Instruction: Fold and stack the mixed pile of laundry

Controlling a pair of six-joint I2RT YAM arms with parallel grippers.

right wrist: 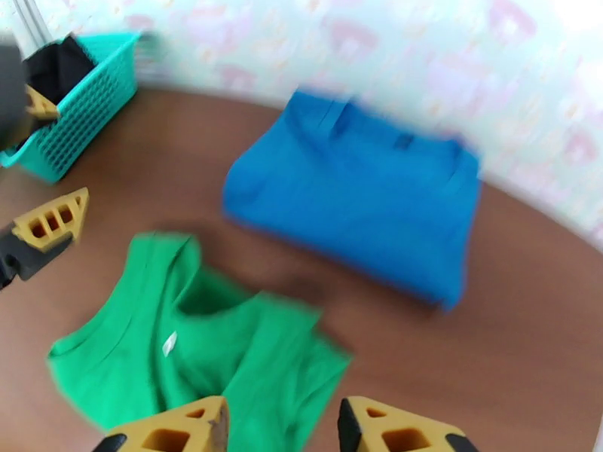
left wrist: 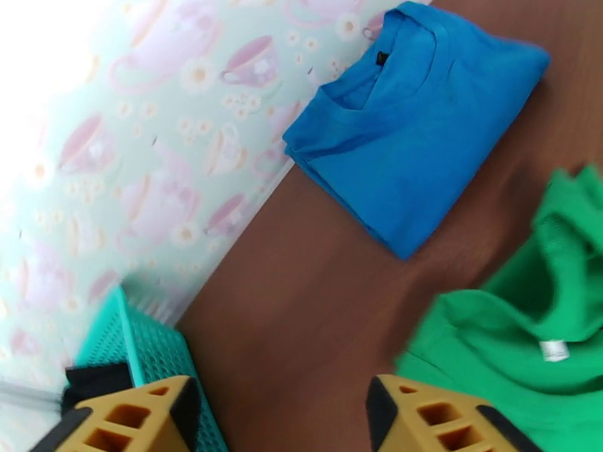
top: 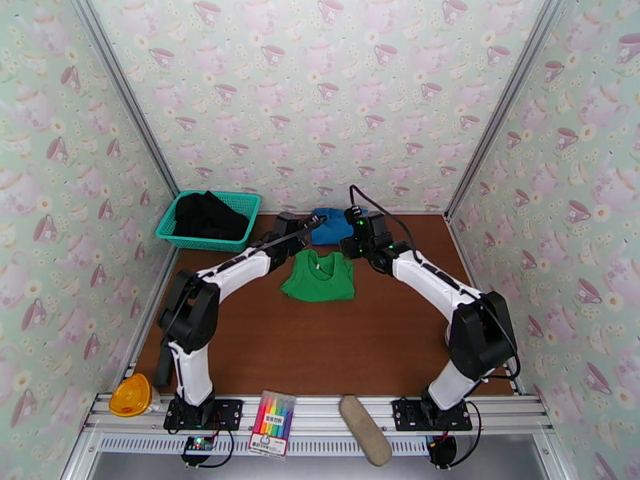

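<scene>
A folded bright blue garment (top: 334, 224) (left wrist: 414, 137) (right wrist: 362, 197) lies by the back wall. Just in front of it a green garment (top: 318, 276) (left wrist: 528, 333) (right wrist: 196, 333) lies flat, collar towards the wall, white label showing. A black garment (top: 210, 215) (right wrist: 56, 65) sits bunched in the teal basket (top: 172, 230). My left gripper (top: 308, 227) (left wrist: 283, 404) hangs open over the bare table at the green garment's far left corner, holding nothing. Above the garment's far right corner my right gripper (top: 358, 234) (right wrist: 283, 423) is open too.
The teal basket (left wrist: 143, 340) (right wrist: 83, 114) stands at the back left corner against the wall. Patterned walls close three sides. On the near rail lie an orange object (top: 132, 395), a pack of markers (top: 272, 424) and a beige oblong (top: 366, 430). Brown table lies in front of the green garment.
</scene>
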